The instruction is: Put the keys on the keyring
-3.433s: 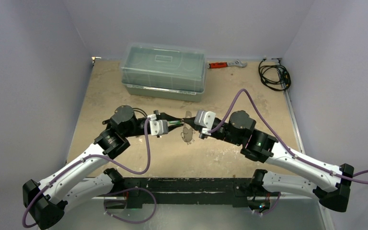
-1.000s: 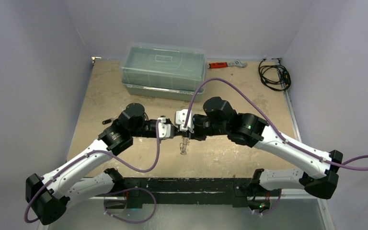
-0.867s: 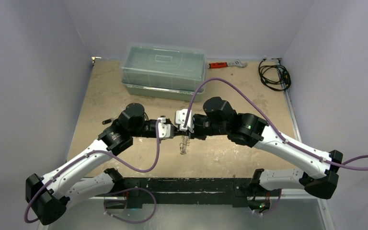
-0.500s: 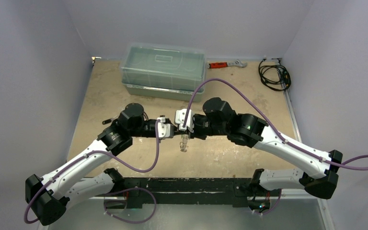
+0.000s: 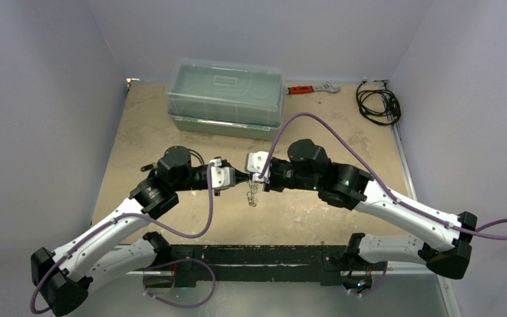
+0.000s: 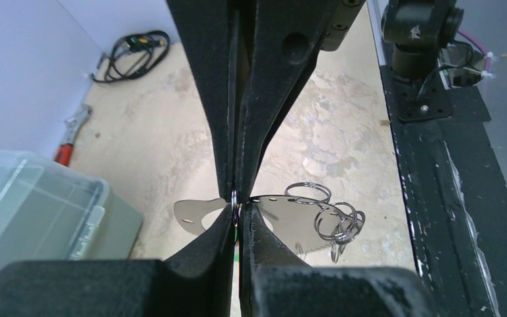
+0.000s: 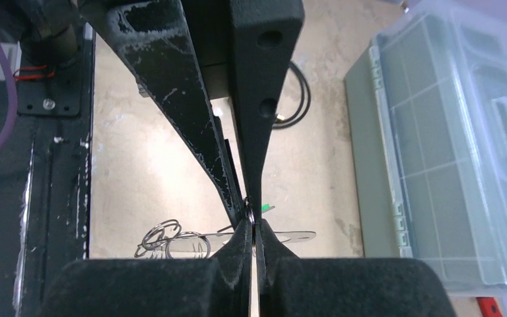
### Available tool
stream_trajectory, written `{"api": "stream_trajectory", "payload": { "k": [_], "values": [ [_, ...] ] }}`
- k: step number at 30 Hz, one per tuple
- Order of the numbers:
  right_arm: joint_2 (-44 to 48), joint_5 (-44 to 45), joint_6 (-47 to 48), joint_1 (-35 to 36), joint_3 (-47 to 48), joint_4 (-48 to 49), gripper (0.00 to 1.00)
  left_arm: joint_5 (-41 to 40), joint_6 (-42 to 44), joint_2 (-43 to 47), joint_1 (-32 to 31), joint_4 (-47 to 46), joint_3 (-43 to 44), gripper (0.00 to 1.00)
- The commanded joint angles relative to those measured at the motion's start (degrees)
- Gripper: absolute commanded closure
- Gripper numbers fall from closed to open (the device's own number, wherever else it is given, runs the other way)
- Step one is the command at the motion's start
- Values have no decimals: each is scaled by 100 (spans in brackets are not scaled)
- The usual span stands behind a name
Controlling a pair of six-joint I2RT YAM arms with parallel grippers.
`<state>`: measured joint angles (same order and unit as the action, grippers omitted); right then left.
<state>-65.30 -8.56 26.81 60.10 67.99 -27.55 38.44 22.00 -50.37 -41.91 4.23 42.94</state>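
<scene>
My two grippers meet tip to tip above the middle of the table. My left gripper (image 5: 232, 177) (image 6: 236, 206) is shut on the green-headed key; a green sliver (image 6: 236, 234) shows between its jaws, and the green head (image 7: 265, 208) shows in the right wrist view. My right gripper (image 5: 255, 179) (image 7: 252, 221) is shut on a thin wire ring of the keyring (image 5: 252, 195). The flat silver-grey tag (image 6: 284, 221) (image 7: 290, 236) hangs below the fingertips, with several loose silver rings (image 6: 333, 218) (image 7: 162, 234) at its end. No silver keys are in view.
A clear lidded plastic box (image 5: 224, 99) stands at the back. A red-handled wrench (image 5: 307, 88) and a black coiled cable (image 5: 377, 104) lie at the back right. A small dark object (image 5: 146, 168) lies by my left arm. A black rail (image 5: 251, 254) runs along the near edge.
Since 3.4 s ago both grippers moved slightly lower and the left one closed. In the last half second both arms shifted slightly; the keyring still hangs between them.
</scene>
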Motion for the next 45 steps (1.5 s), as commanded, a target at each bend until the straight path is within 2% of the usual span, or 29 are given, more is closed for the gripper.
{"api": "stream_trajectory", "payload": {
  "k": [1, 11, 14, 16, 27, 31, 36, 45],
  "values": [
    [487, 236, -102, -32, -372, 1299, 100, 191, -197, 335, -31, -651, 0, 100],
    [1152, 135, -625, -34, -1335, 2932, 100, 396, -371, 449, -35, -1033, -71, 100],
    [1288, 99, -738, -42, -1510, 3244, 100, 467, -358, 465, -36, -1111, -75, 78],
    [1338, 58, -787, -42, -1569, 3342, 100, 503, -309, 482, -30, -1112, -83, 74],
    [1560, -104, -894, -45, -1576, 3508, 100, 346, -210, 431, -34, -1017, -75, 80],
    [1646, -179, -918, -59, -1573, 3564, 100, 130, -146, 455, -31, -970, -91, 71],
    [1649, -287, -983, -93, -1652, 3646, 100, 117, -177, 501, -30, -1044, -101, 70],
    [1552, -375, -1079, -103, -1733, 3799, 100, 254, -218, 471, -29, -1165, -66, 79]
  ]
}}
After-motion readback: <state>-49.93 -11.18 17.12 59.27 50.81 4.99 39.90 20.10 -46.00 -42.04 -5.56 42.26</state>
